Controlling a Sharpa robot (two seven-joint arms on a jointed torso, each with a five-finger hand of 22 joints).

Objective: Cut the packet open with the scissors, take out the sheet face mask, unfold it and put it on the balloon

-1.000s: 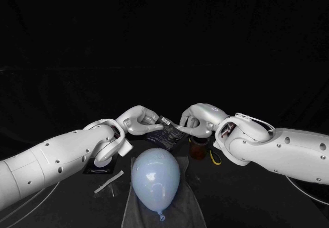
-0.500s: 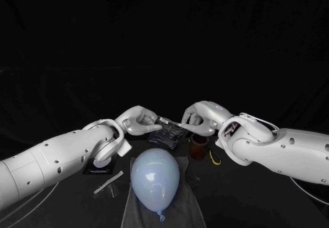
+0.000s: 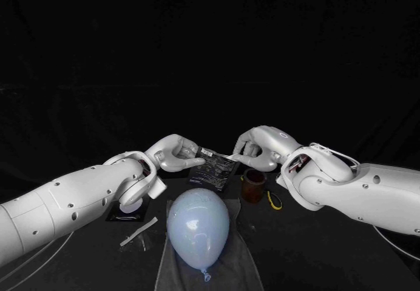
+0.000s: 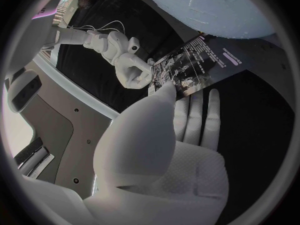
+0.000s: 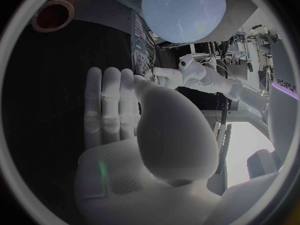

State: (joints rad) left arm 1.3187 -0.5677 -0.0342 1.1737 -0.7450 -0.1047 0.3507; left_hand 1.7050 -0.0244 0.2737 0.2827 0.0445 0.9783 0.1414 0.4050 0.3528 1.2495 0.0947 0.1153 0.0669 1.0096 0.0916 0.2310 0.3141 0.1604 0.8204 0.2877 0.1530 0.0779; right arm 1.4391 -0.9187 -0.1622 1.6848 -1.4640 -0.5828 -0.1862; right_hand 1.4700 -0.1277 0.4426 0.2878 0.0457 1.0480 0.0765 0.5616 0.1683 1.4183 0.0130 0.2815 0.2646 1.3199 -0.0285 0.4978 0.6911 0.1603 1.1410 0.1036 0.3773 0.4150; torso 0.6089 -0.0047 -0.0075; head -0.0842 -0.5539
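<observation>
Where right hand [image 4: 127, 60] pinches white sheet coming out of packet [image 4: 199, 65], fine print [image 4: 178, 71] in left wrist view.

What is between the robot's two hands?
The packet hangs between the left hand and the right hand. The left hand pinches its top edge, the right hand the white sheet coming out of it. You can see this in the head view.

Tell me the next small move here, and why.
Probably pull the right hand gently away to draw the white sheet out of the packet. The left robot hand pinches its top edge and the right robot hand the white sheet, above the balloon, and a pale strip, likely the cut-off top, lies beside the balloon. Drawing the sheet out should free the mask.
</observation>
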